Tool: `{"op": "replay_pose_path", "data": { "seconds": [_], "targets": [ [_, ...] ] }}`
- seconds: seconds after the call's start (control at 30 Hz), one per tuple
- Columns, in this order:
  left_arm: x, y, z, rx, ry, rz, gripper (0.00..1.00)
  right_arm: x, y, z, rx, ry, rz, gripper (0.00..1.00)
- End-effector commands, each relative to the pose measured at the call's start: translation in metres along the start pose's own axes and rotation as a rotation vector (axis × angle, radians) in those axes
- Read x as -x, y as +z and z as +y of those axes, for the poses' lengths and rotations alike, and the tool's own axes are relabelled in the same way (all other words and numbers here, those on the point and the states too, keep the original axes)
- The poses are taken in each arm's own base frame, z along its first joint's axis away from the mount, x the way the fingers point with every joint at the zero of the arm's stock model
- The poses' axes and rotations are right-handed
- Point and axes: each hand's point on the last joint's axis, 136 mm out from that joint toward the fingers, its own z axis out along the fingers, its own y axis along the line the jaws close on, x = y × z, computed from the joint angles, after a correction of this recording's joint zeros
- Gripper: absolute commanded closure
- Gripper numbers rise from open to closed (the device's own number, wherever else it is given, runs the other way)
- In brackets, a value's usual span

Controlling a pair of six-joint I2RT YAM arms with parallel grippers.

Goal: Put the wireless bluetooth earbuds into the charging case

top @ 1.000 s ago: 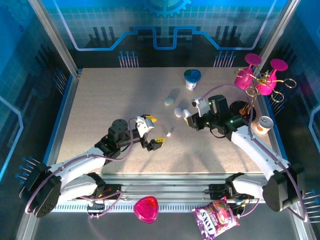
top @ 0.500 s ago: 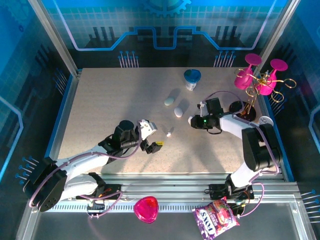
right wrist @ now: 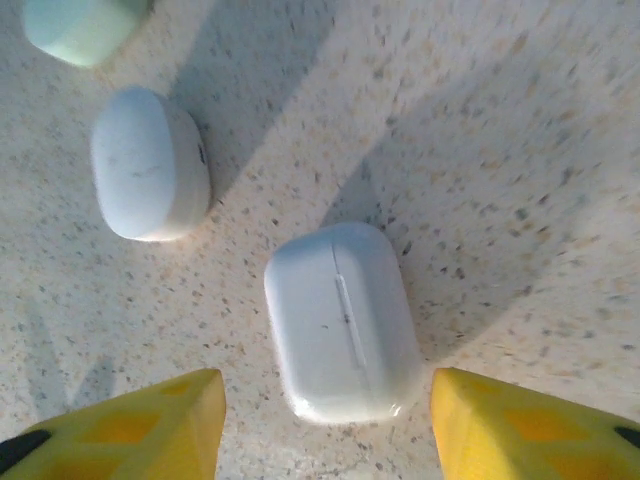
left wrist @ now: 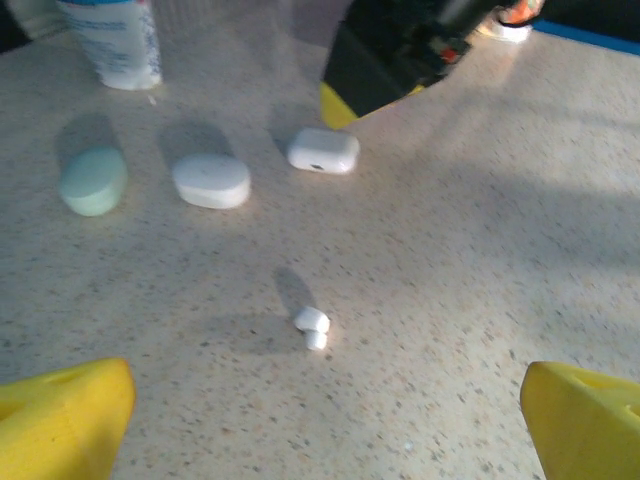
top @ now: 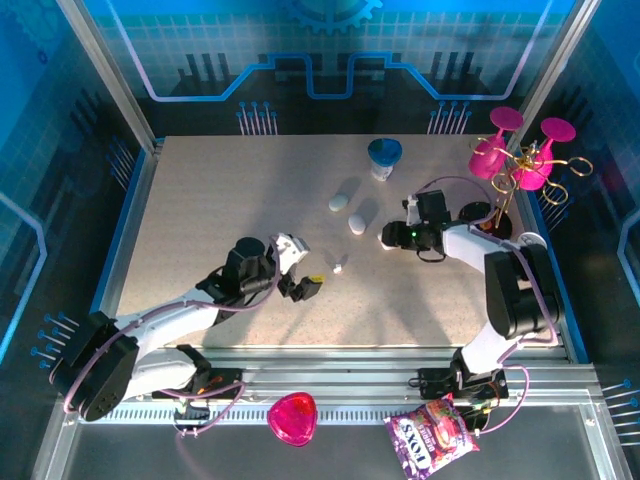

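Observation:
A tiny white earbud (left wrist: 312, 326) lies on the speckled table, just ahead of my left gripper (left wrist: 320, 430). That gripper is open, its yellow fingertips (left wrist: 62, 420) wide apart and nothing between them. From above, the earbud (top: 338, 267) sits right of the left gripper (top: 307, 266). A white charging case (right wrist: 343, 320) lies shut and flat on the table. My right gripper (right wrist: 330, 430) is open astride the case's near end, with a gap on each side. The same case (left wrist: 323, 151) shows under the right gripper (top: 386, 238).
A second white case (top: 357, 223) and a pale green one (top: 338, 202) lie left of the right gripper. A blue-lidded cup (top: 384, 158) stands behind them. Pink glasses on a wire stand (top: 520, 160) are at the back right.
My right gripper has opened and let go of the white case, which now rests on the table. My left gripper edged a little to the left.

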Motion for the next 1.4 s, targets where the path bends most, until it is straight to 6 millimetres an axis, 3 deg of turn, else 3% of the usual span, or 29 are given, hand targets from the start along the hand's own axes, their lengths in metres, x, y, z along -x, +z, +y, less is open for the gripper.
{"op": "replay_pose_path", "data": {
  "seconds": [0.0,0.2,0.3,0.37,0.6,0.8,1.1,1.37],
  "targets": [
    [0.005,-0.002,0.015,0.041,-0.093,-0.043,0.01,0.010,-0.027,0.004,-0.085,-0.111,-0.059,0.38],
    [0.001,-0.006,0.042,0.146,-0.193,-0.042,0.01,0.021,-0.037,0.053,-0.081,-0.396,-0.142,0.27],
    [0.001,-0.009,0.047,0.163,-0.210,-0.045,0.01,0.024,-0.025,0.082,-0.081,-0.561,-0.168,0.26],
    [0.001,-0.010,0.046,0.160,-0.211,-0.042,0.01,0.027,-0.013,0.092,-0.076,-0.584,-0.178,0.25],
    [-0.001,-0.016,0.043,0.159,-0.188,-0.033,0.01,0.032,0.033,0.092,-0.075,-0.506,-0.092,0.25],
    [-0.002,-0.018,0.042,0.159,-0.178,-0.028,0.01,0.027,0.058,0.083,-0.104,-0.485,-0.008,0.28],
    [-0.002,-0.015,0.039,0.133,-0.179,-0.031,0.01,0.024,0.075,0.068,-0.173,-0.486,0.043,0.34],
    [-0.002,-0.013,0.038,0.126,-0.179,-0.030,0.01,0.018,0.085,0.064,-0.179,-0.493,0.072,0.47]
  ]
}}
